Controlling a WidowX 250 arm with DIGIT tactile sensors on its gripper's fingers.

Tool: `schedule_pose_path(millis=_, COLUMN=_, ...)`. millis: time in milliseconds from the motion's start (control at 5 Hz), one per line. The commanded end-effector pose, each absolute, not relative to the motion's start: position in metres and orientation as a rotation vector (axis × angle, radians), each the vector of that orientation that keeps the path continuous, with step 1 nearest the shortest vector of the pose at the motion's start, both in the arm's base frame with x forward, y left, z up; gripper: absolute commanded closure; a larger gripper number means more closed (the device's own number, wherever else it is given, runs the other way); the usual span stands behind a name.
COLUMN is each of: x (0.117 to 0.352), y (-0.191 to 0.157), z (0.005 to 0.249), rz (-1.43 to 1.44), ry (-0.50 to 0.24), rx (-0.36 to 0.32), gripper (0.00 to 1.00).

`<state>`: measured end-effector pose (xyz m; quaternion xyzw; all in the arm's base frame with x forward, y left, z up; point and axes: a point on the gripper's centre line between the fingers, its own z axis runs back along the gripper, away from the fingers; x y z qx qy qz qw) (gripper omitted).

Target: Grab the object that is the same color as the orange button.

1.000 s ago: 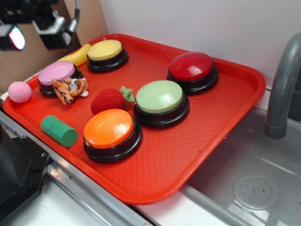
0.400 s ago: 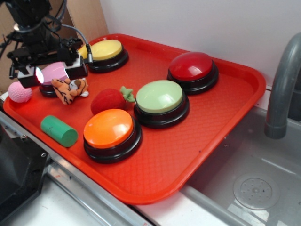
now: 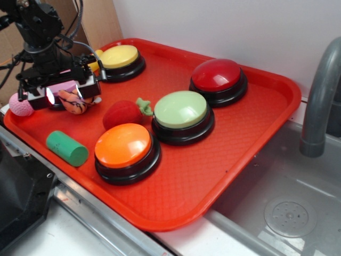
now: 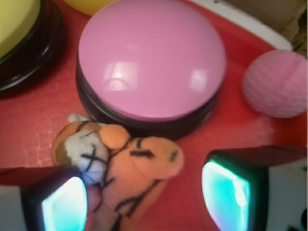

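The small orange plush tiger (image 3: pixel 74 101) with black stripes lies at the left of the red tray (image 3: pixel 256 122), just in front of the pink button (image 3: pixel 65 87). In the wrist view the tiger (image 4: pixel 120 168) lies between my two glowing fingers, close to the left finger (image 4: pixel 65 202), with a gap to the right finger (image 4: pixel 226 192). My gripper (image 3: pixel 63 95) is open and low over the tiger, straddling it. The orange button (image 3: pixel 123 145) with its glossy top on a black base stands near the tray's front edge.
On the tray are a yellow button (image 3: pixel 120 57), a red button (image 3: pixel 217 74), a green button (image 3: pixel 181 110), a red plush strawberry (image 3: pixel 123 113), a green cylinder (image 3: pixel 66 148) and a pink ball (image 3: pixel 20 105). A banana tip (image 3: pixel 94 65) shows behind my arm. A sink (image 3: pixel 287 213) and faucet (image 3: pixel 319 101) are at right.
My gripper has come down from high at the back left to the tiger, and its open fingers now straddle it. The objects on the tray have not moved.
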<state>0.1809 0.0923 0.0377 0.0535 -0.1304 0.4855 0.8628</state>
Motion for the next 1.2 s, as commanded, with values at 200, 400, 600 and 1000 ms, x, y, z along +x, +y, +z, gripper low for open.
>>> schedule_pose_path(millis=200, x=0.172, y=0.104, z=0.014, rz=1.041, ry=-0.24, rx=0.014, gripper=0.0)
schedule_pose_path(millis=400, x=0.174, y=0.105, z=0.012, rz=1.023, ry=-0.228, rx=0.019, gripper=0.21)
schedule_pose_path(millis=600, x=0.177, y=0.102, z=0.016, rz=0.975, ry=-0.234, rx=-0.004, gripper=1.0)
schedule_pose_path(millis=1000, x=0.191, y=0.089, z=0.047, rz=0.746, ry=-0.189, rx=0.086, gripper=1.0)
